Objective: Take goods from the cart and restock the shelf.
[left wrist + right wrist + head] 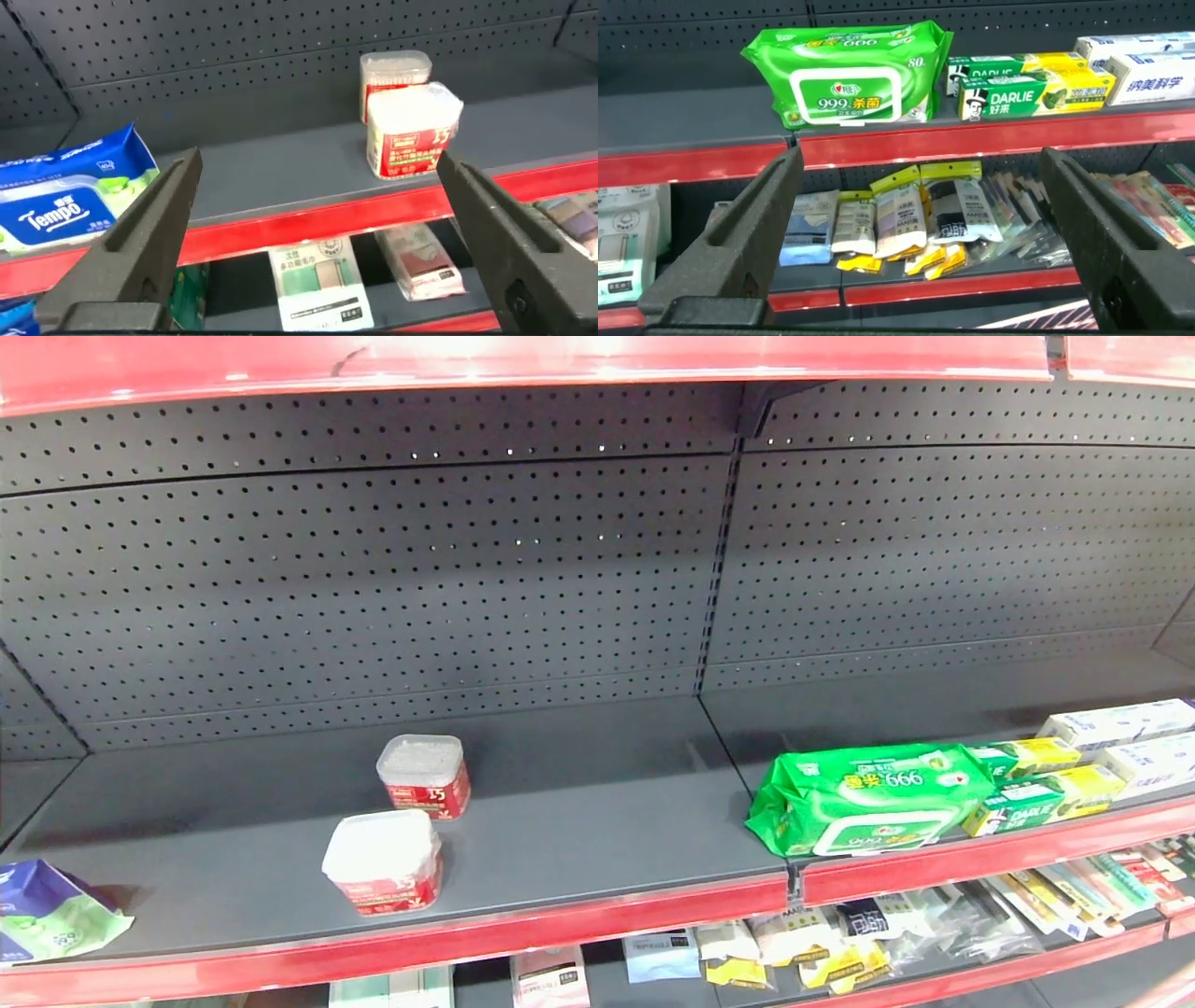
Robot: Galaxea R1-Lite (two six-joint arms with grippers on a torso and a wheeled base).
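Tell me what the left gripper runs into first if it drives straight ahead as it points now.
Most likely the shelf's red front edge, or the bare board behind it. The open left gripper aims just left of the near tub, though depth is unclear.

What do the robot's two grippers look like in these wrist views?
The left gripper has two long, wedge-shaped fingers in matte dark grey. They have a grainy, foam-like surface and flat inner faces, and they taper to blunt tips. The right gripper looks the same, its fingers equally dark and grainy.
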